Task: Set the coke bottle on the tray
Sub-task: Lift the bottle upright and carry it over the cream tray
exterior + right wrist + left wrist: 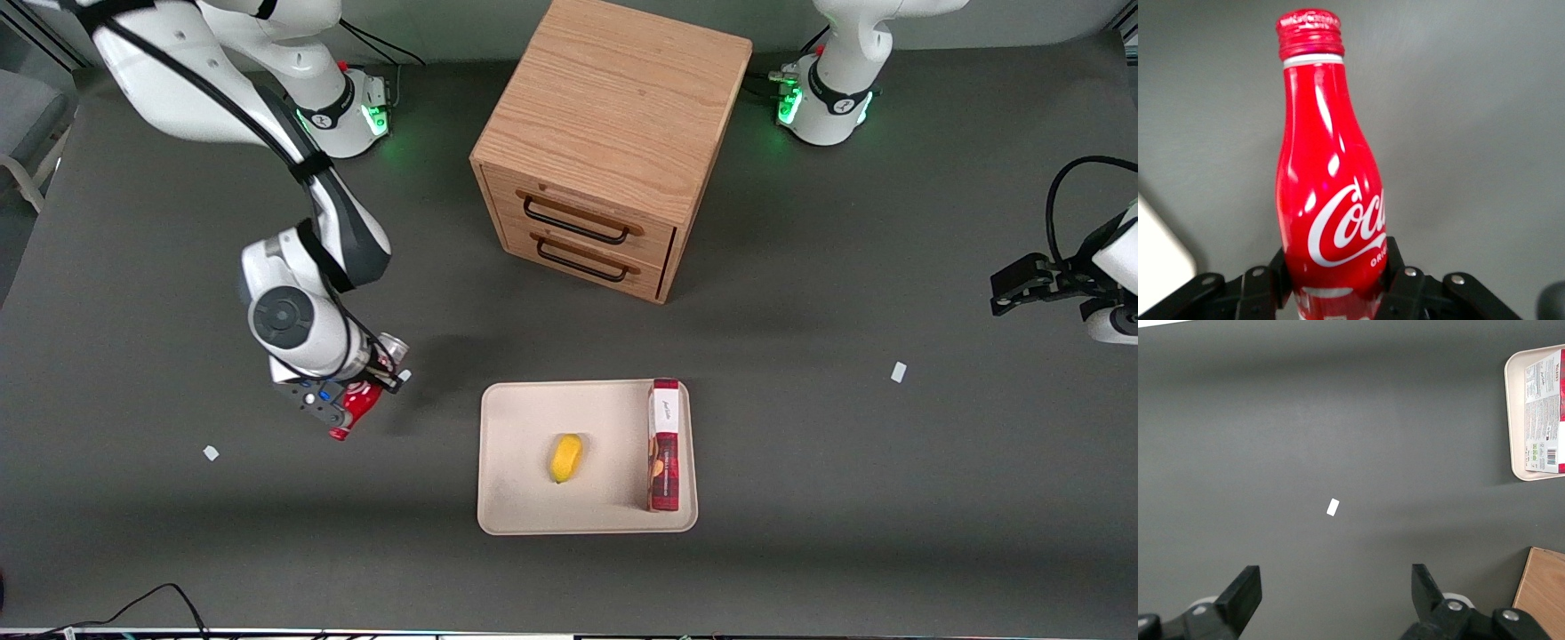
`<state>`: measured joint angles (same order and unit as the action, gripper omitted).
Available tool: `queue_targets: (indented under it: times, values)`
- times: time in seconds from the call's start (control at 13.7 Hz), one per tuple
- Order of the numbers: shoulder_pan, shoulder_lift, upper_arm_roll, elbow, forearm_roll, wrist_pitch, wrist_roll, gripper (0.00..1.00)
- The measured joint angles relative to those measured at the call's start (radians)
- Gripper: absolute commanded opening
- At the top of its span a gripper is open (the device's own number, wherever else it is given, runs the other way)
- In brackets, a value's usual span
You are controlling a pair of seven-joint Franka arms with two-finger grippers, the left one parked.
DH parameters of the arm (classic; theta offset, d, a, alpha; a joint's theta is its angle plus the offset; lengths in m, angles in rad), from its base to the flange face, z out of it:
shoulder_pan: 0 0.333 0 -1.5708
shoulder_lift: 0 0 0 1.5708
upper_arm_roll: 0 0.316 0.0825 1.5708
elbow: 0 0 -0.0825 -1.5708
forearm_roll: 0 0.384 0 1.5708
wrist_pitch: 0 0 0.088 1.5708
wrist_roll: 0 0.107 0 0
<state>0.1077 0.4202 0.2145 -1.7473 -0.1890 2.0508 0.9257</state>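
One coke bottle (356,407), one tray (516,462), one lemon (565,457), one box (664,444), one cabinet (605,133)

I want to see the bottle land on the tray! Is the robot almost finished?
About halfway. Done: the gripper is shut on the coke bottle. In hand: it holds the bottle above the dark table, toward the working arm's end, beside the tray. Left: carry it over and set it on the tray, where a yellow fruit and a red-and-white box already sit.

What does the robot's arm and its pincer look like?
The working arm is glossy white with rounded joints, dark grey bands and a black cable strapped along it. Its base glows green. The pincer near the tray has black fingers with silver screws.
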Motion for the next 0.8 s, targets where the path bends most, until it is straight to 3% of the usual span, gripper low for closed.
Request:
queue_targets:
  times: [0.22, 0.36, 0.58, 0.8]
  values:
    - [-0.001, -0.048, 0.042, 0.218, 0.003, -0.219, -0.126, 0.00]
    - [0.001, -0.039, 0.077, 0.352, 0.028, -0.280, -0.210, 0.00]
    - [0.002, 0.070, 0.171, 0.487, 0.064, -0.288, -0.255, 0.00]
    - [0.019, 0.269, 0.244, 0.542, 0.065, -0.160, -0.255, 0.00]
